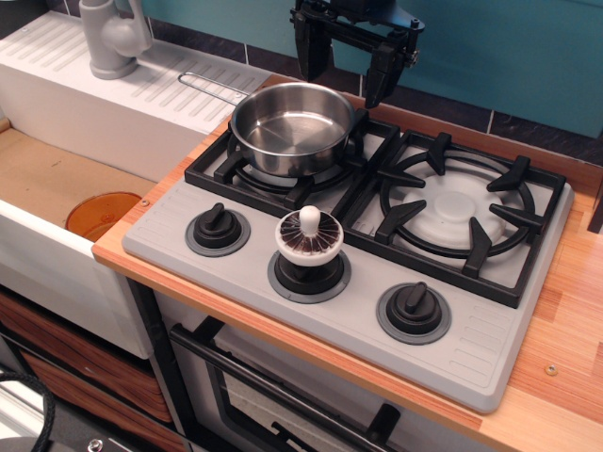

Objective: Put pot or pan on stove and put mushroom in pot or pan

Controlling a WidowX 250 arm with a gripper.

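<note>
The shiny steel pan (292,127) sits on the left black grate of the grey stove (471,339), its wire loop handle (212,88) pointing left over the sink unit. The pan is empty. The mushroom (308,235) lies upside down on the middle black knob, striped gills up and white stem pointing up. My gripper (347,68) hangs open and empty above the pan's far rim, its two black fingers spread apart.
The right burner grate (457,207) is bare. Left knob (218,229) and right knob (414,311) stand at the stove's front. A white ridged sink unit with a grey tap (113,38) is at the left, an orange disc (102,215) below it. Teal wall behind.
</note>
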